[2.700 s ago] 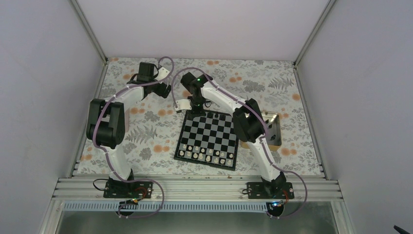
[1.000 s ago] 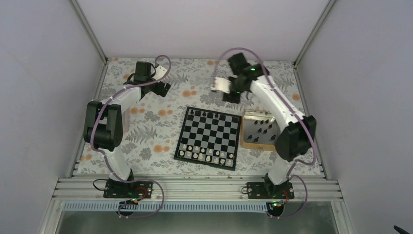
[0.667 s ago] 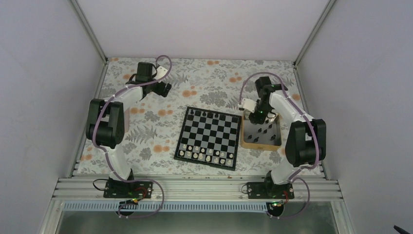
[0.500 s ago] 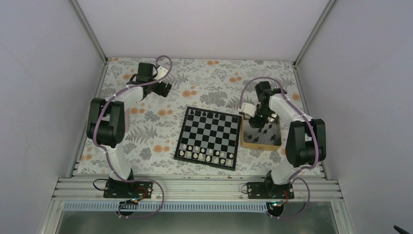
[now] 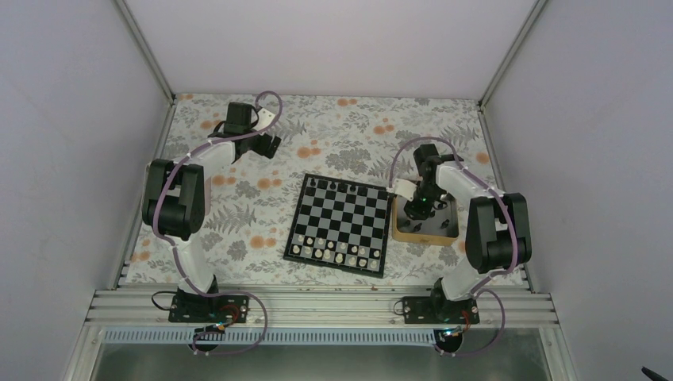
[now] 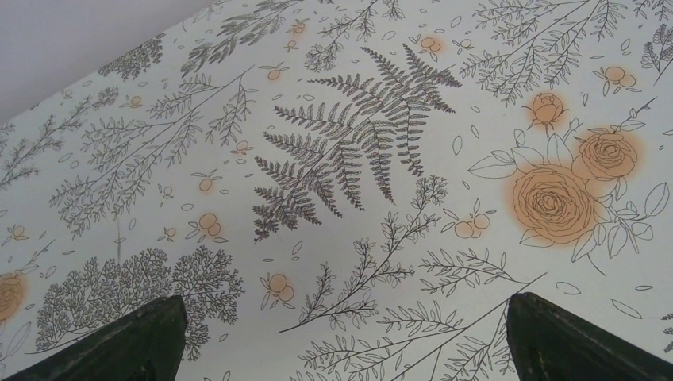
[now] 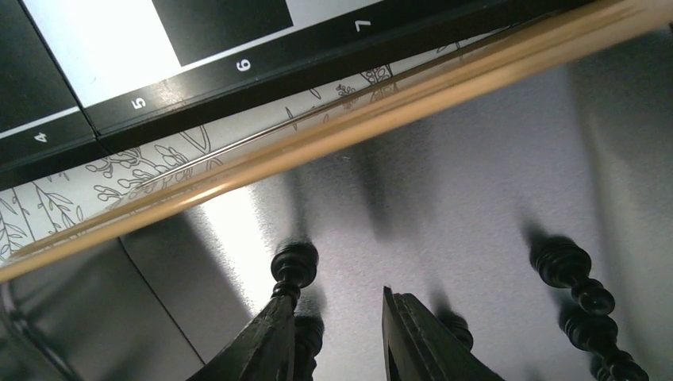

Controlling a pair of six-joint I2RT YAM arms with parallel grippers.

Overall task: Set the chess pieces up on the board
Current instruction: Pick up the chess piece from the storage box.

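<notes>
Chessman (image 7: 294,263), black, turned, top hidden behind right gripper (image 7: 337,295), slightly parted, empty, over glossy tray (image 7: 476,159); left gripper (image 6: 345,298) wide, empty.

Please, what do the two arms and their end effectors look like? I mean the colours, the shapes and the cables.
The left arm and the right arm look alike: white links, bulky black joint housings and a black base. A purplish cable loops along each. The left end effector and the right end effector each have two dark, tapered fingers.
</notes>
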